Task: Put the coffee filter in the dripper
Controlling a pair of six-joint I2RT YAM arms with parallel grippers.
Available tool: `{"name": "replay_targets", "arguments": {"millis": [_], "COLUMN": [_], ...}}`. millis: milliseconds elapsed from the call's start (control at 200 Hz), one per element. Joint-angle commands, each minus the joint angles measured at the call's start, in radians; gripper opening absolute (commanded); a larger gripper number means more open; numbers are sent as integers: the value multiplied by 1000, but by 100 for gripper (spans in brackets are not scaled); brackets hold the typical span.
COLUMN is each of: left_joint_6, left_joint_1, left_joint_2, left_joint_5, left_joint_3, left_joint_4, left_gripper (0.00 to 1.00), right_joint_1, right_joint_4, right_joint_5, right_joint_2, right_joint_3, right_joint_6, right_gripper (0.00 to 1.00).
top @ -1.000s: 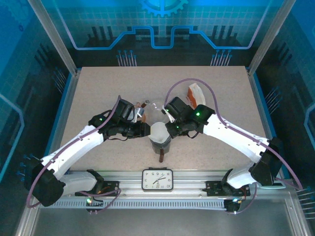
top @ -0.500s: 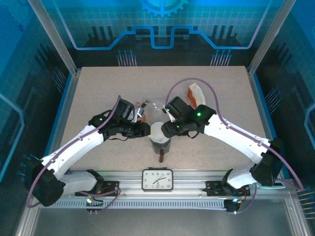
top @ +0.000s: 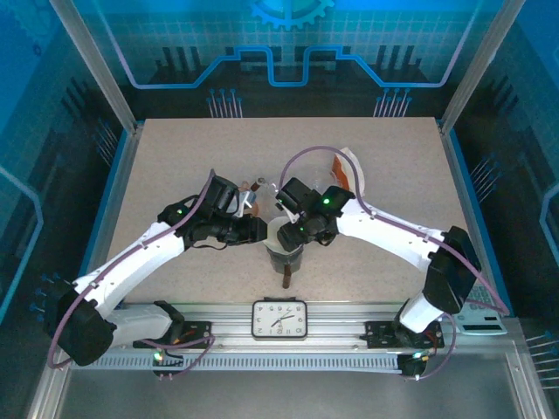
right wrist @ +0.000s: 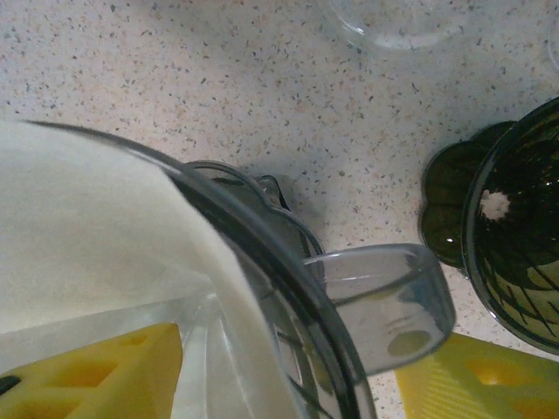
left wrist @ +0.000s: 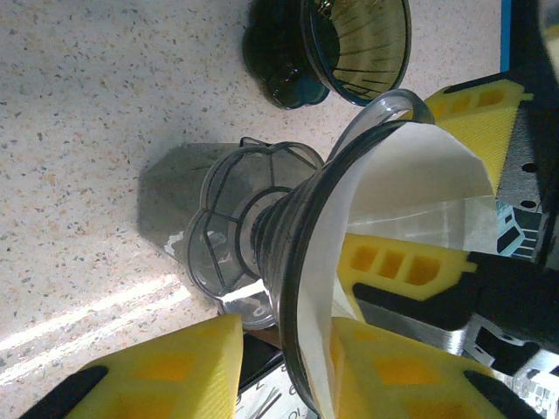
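Observation:
A smoked clear dripper (top: 286,257) stands at the table's near centre. The white paper coffee filter (top: 279,236) sits inside its cone. My left gripper (top: 253,230) is shut on the dripper's left rim (left wrist: 301,288), one yellow finger outside and the other (left wrist: 402,367) inside against the filter (left wrist: 410,175). My right gripper (top: 295,229) hangs open over the right side. One of its fingers (right wrist: 96,375) is inside the cone within the filter (right wrist: 79,236). The other finger (right wrist: 476,380) is outside, below the dripper's handle (right wrist: 384,297).
A second, dark green dripper (left wrist: 349,44) lies on the table just behind, also in the right wrist view (right wrist: 515,262). A clear glass vessel (top: 278,186) and an orange-and-white pack (top: 346,166) sit farther back. A clock (top: 279,319) lies on the front rail.
The right gripper has gone from shut to open and shifted left over the dripper. The filter stays in the cone. The left gripper has kept its hold.

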Motion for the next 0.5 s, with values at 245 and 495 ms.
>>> {"name": "replay_targets", "arguments": {"millis": [245, 495], "left_joint_6": [7, -24], "left_joint_1": [-6, -6], "left_joint_2": [6, -36], "left_joint_5": [30, 28], "left_joint_3": [-7, -19], "left_joint_4": [10, 52], "left_gripper": [33, 45], "right_joint_1": [17, 26], "right_joint_4": [12, 11], "right_joint_5": [9, 20], "right_joint_2": [69, 79], "right_joint_3": [6, -4], "right_joint_6": [-5, -4], "right_gripper": [65, 65]}}
